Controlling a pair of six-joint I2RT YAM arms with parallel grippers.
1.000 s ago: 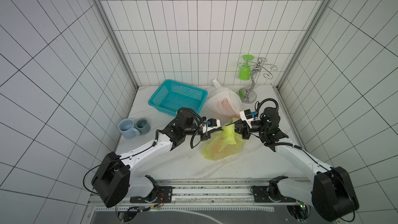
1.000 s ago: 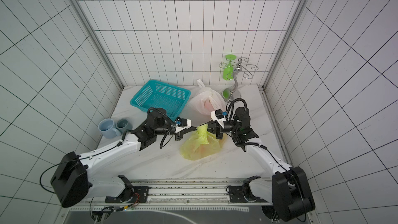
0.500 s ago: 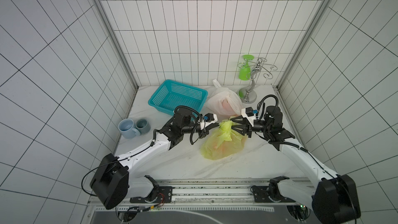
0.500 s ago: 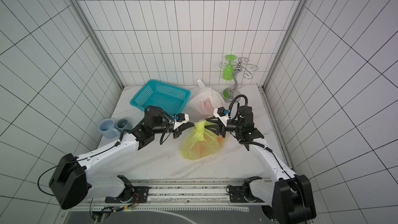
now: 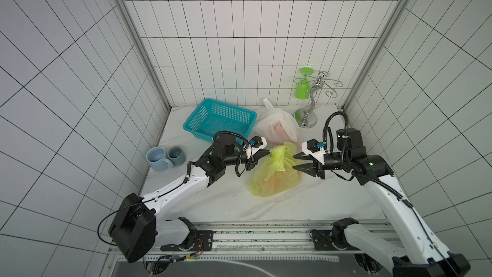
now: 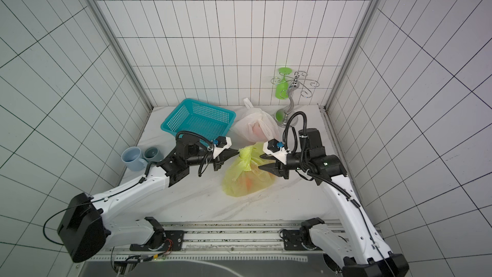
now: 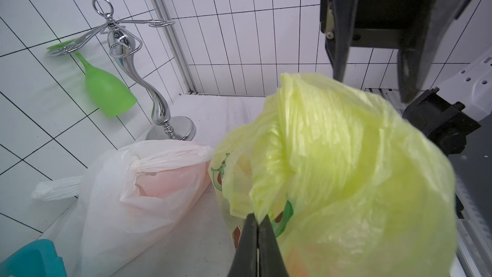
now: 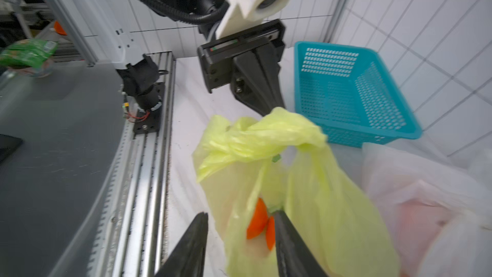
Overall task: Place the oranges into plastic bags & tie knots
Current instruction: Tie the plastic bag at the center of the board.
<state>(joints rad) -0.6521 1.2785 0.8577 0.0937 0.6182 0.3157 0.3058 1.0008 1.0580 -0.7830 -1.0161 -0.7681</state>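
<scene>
Knot-tying step: the yellow-green bag (image 5: 274, 182), oranges (image 8: 256, 222) inside, sits on the table (image 5: 213, 203) beside the tied white bag (image 5: 275, 126). Your left gripper (image 5: 268, 152) pinches its bunched top. Your right gripper (image 5: 294, 161) stands spread alongside. Next, likely, close it on a free handle and pull.

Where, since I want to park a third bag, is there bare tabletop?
The widest bare strip of tabletop lies between the yellow-green bag and the front rail. A smaller patch sits between the mugs and the teal basket. The back is crowded: basket, white bag and chrome glass rack stand close together.
</scene>
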